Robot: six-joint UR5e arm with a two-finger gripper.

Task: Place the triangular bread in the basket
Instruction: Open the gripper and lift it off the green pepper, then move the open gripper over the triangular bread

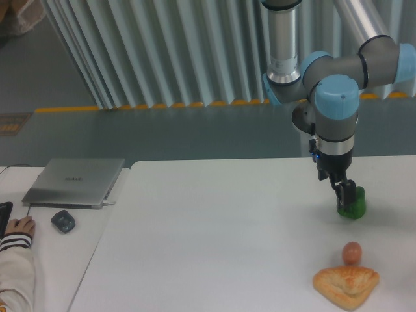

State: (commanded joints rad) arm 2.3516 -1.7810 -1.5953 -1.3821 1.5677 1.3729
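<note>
3 small food items sit near the right end of the white table [214,227]: a green pepper [354,203], a small round pinkish-brown ball [351,252] and the triangular bread [346,285]. The triangular bread lies flat at the front right of the table, golden-brown with a raised crust rim, its widest side toward the back and its rounded point toward the front edge. The ball rests just behind the bread, very near its back rim; whether the 2 touch cannot be told. The green pepper stands farther back, apart from both. The arm [335,97] reaches down from the upper right with its grey links and blue joint caps, and the gripper [345,192] hangs well above the table, its dark fingers overlapping the pepper in this view. The fingers are spread and not gripping the pepper; whether they touch it cannot be told from this angle. The gripper is well apart from the triangular bread, which lies untouched on the table. No basket shows in this view. On the lower desk to the left lie a closed silver laptop [75,182] and a dark mouse [63,221] just in front of it. A person's hand [21,227] with a striped cuff rests at the far left edge, near the mouse.
</note>
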